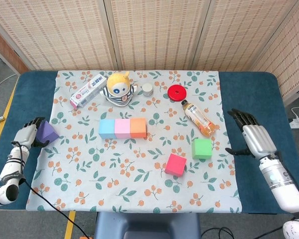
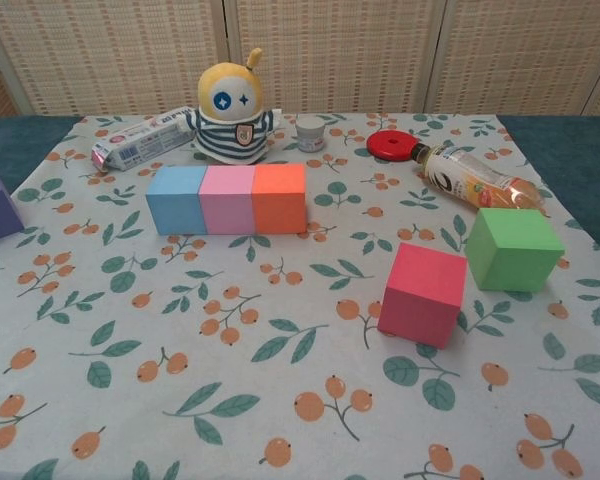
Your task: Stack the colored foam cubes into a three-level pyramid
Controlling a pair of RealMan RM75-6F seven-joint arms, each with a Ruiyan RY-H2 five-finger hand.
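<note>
Head view: base row complete at cloth centre — blue cube (image 1: 106, 128), pink cube (image 1: 122, 128), orange cube (image 1: 138, 127), touching side by side. Loose stock: green cube (image 1: 202, 148) and red cube (image 1: 175, 164) right of the row, well apart from it; purple cube (image 1: 46, 132) at the left cloth edge.

Left hand (image 1: 26, 133): against the purple cube's outer face; grip or mere contact cannot be told. Right hand (image 1: 252, 135): fingers spread wide, empty, over bare blue table (image 1: 249, 94) just off the cloth's right edge.

Step in hand, as judged: second level. Recommended: take the purple cube with the left hand, pinch on opposite faces, lift straight up, set across the pink–orange seam, release only when flat. Avoid squeezing hard; foam probably deforms.

Clearances: drink bottle (image 1: 199, 118) lies just behind the green cube; approach from the front or side. Plush toy (image 1: 119, 88), toothpaste box (image 1: 87, 90), small jar (image 1: 147, 89) and red lid (image 1: 176, 92) stand behind the row. Open cloth in front of the row; route carries there.
</note>
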